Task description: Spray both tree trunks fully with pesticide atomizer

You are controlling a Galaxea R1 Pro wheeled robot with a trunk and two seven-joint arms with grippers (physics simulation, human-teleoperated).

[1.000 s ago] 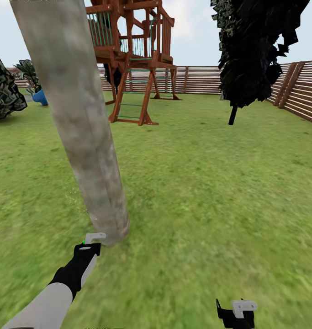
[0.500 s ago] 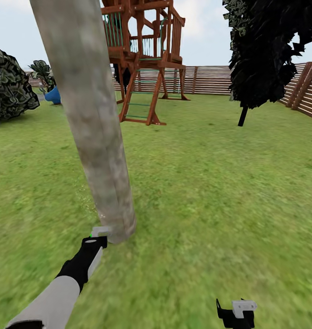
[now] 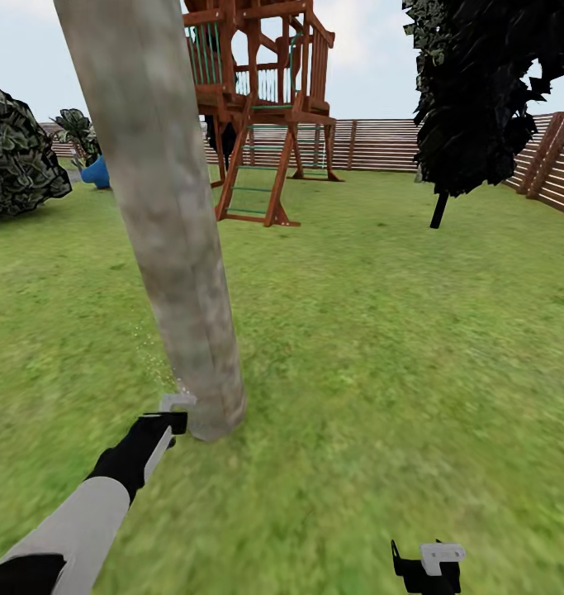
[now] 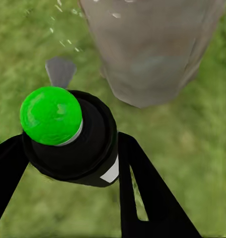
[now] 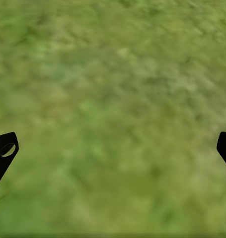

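A thick pale mottled tree trunk rises from the grass left of centre in the head view. My left gripper hangs low beside the trunk's base, shut on the pesticide atomizer, a black bottle with a green cap and a grey nozzle aimed at the trunk. Fine pale droplets hang in the air left of the trunk. My right gripper is low at the right, open over bare grass, its fingertips wide apart.
A brown wooden play tower stands behind the trunk. A near-black cypress is at the right, a dark bush and a blue pot at the left. A slatted fence rings the lawn.
The camera swung at first, shifting the whole picture. Since then my left arm has drawn the atomizer slightly left and up along the trunk's base. The right gripper has held still.
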